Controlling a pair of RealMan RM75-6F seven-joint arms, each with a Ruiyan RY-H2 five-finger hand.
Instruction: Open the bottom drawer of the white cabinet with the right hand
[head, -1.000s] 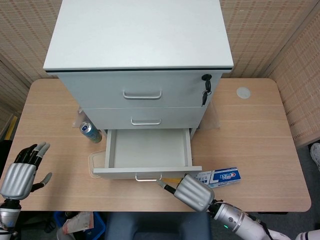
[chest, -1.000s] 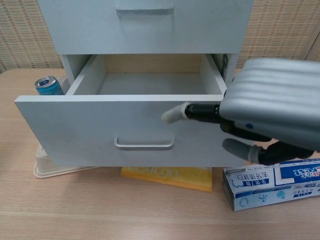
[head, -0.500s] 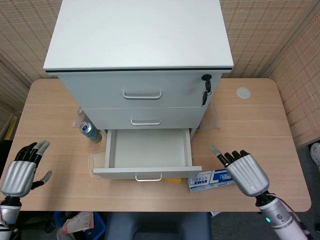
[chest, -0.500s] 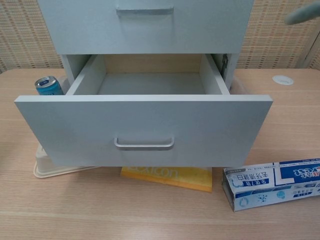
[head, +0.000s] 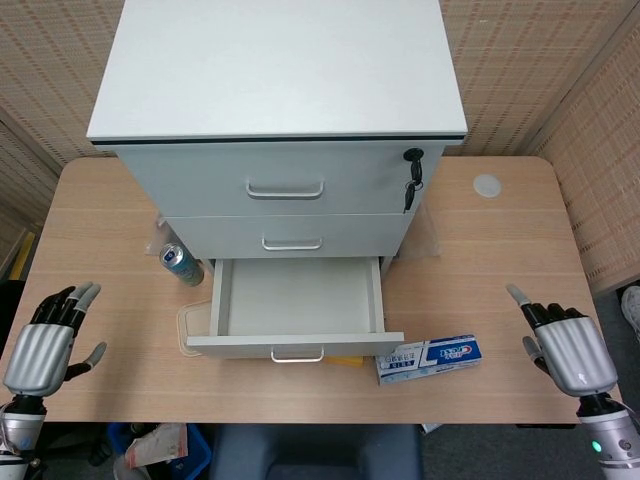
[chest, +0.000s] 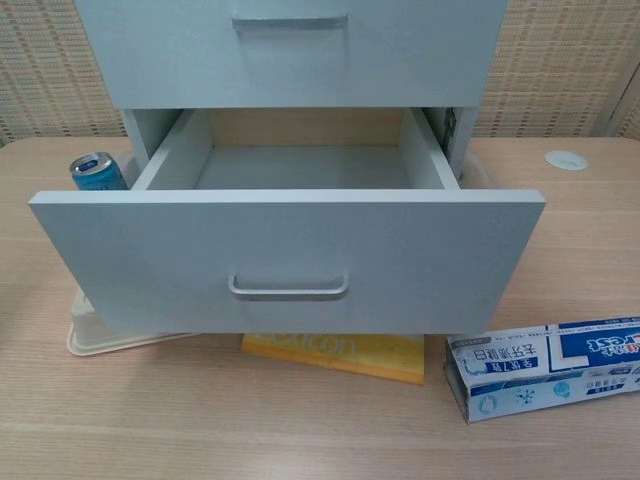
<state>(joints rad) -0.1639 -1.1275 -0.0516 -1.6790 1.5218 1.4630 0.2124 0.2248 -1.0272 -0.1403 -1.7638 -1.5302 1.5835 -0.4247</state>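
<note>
Already your bottom drawer (head: 295, 305) stands pulled well out of the white cabinet (head: 275, 120), its front panel toward you and its handle (head: 297, 354) running left to right along that panel. Your right hand (head: 567, 346) hovers over the surface (head: 480, 260) near its right edge, well apart from the drawer, which lies off to that hand's left past the toothpaste box (head: 428, 358). Its fingers are spread and hold nothing. Your left hand (head: 45, 342) sits at the opposite edge, fingers likewise apart and empty; neither hand is plainly closer to the handle. From how the drawer lies, the opening looks done; any further pull would mean reaching left across the box.
</note>
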